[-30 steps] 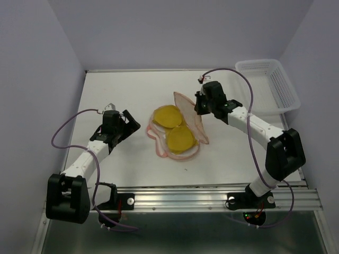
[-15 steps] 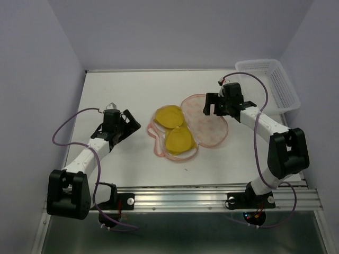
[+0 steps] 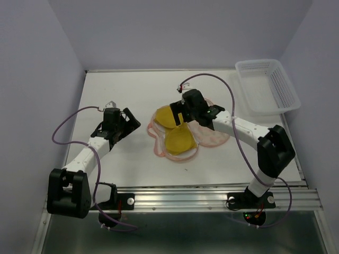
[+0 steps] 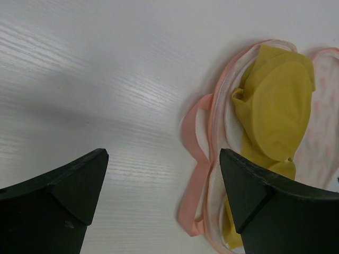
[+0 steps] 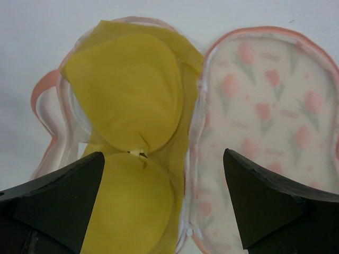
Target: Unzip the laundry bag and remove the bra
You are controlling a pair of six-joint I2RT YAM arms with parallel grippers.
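Laid flat since a second ago, the bag [image 3: 214, 135] is judged unzipped; the bra [image 3: 179, 140] is left in its open left half, ungrasped. The right gripper [image 3: 178, 114] has been brought above that half and the left gripper [image 3: 131, 123] is held left of the bag, both with jaws spread and empty.

Overhead, plus wrist close-ups on bra [image 5: 124, 100]

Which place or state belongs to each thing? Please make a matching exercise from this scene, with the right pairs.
Things:
1. bra
2. basket
3. left gripper
4. right gripper

Places or states:
a. open, above the bra
b. at the far right corner of the table
c. open, over bare table left of the bag
d. lying in the opened bag

Pairs: 1-d, 2-b, 3-c, 4-a
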